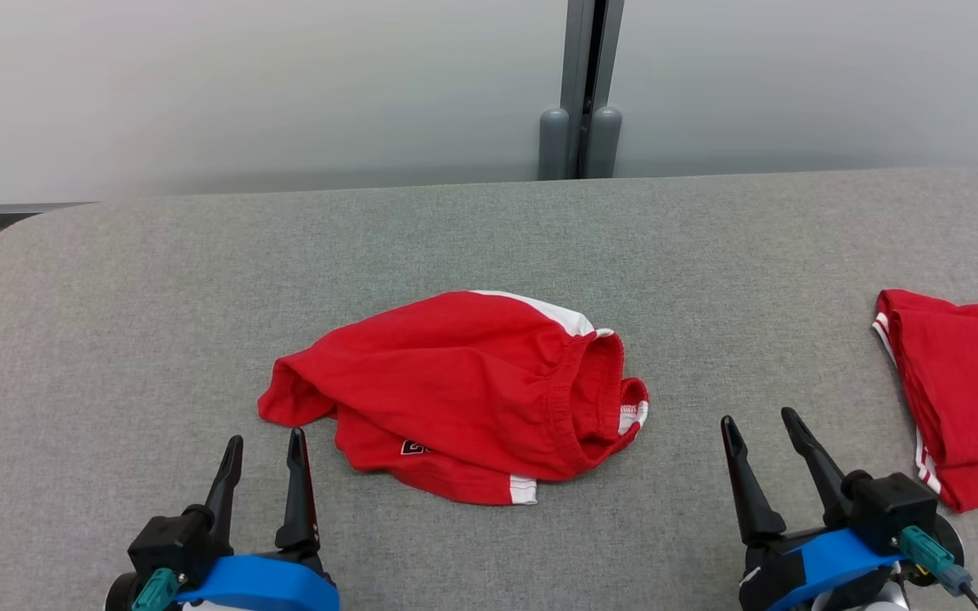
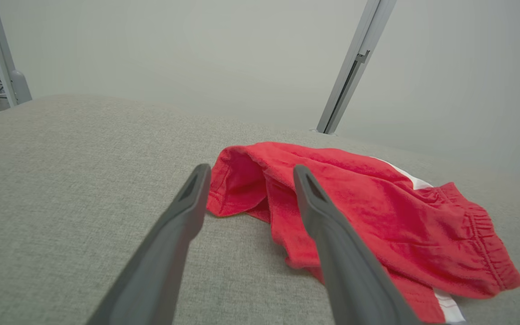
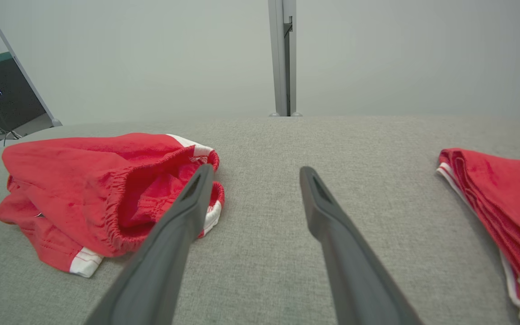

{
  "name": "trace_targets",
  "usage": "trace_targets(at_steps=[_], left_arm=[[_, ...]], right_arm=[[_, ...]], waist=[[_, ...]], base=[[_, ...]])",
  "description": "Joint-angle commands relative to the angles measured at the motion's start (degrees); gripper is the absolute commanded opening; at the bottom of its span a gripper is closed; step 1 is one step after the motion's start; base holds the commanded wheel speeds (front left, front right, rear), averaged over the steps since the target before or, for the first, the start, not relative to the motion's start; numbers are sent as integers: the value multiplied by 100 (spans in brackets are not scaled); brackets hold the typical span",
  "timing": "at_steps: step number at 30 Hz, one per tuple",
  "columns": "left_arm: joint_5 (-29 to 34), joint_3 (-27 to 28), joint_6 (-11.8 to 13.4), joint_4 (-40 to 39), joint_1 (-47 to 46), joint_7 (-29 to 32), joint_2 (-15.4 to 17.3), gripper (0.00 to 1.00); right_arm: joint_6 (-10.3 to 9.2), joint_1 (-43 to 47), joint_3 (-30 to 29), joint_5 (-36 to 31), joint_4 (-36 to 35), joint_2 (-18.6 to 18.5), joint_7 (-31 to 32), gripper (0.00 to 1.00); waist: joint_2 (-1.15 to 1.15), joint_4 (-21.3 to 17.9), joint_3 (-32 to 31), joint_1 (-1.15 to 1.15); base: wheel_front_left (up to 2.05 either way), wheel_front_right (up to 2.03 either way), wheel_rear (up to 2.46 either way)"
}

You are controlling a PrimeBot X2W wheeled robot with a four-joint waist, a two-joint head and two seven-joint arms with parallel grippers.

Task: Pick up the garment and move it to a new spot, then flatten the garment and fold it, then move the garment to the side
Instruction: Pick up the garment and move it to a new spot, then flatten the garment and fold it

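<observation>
Fingers (image 1: 297,484) spread wide on both sides, nothing held. Left gripper (image 1: 266,437) and right gripper (image 1: 757,417) hover at the near edge of the bench (image 1: 489,238), tips toward the far edge.

Bench: grey cloth top, soft by the look. My tips could snag on it, so I should come down steep.

Garment (image 1: 455,382): red shorts, crumpled in a heap about mid-bench, a little toward the near edge. It lies between my two grippers and apart from both. Step in hand, as I judge it: the first pick-up, not yet begun.

Second red garment (image 1: 964,390): folded, at the right edge, well apart. Leave it alone and choose the new spot away from it.

Waistband (image 1: 564,399): gathered elastic, gaping toward my right gripper. Likely the firmest hold, so right takes it there.

Leg opening (image 2: 226,194): just ahead of my left tips. Left pinches the hem.

White stripe (image 1: 523,488) and small logo patch (image 1: 413,446), near side: layers are stacked here, with a risk of grabbing a bunch. Lift slowly, both together.
</observation>
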Motion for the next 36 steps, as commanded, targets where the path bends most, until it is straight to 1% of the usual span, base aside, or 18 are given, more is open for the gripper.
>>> trace_targets(at_steps=[1, 13, 31, 36], left_arm=[[62, 34, -36, 24, 33, -26, -4, 100], [214, 163, -132, 98, 35, -26, -109, 100], [318, 301, -190, 136, 131, -27, -151, 100], [339, 335, -175, 67, 103, -27, -158, 100]], right_arm=[[1, 0, 15, 23, 43, -10, -38, 100], [1, -136, 38, 17, 212, -10, -107, 100], [1, -156, -37, -10, 269, -10, -172, 100], [1, -488, 144, 231, 203, -10, -9, 100]], waist=[[0, -3, 1, 0], [0, -11, 1, 0], [0, 40, -72, 0], [0, 79, -17, 0]], base=[[0, 0, 0], [0, 0, 0], [0, 0, 0], [0, 0, 0]])
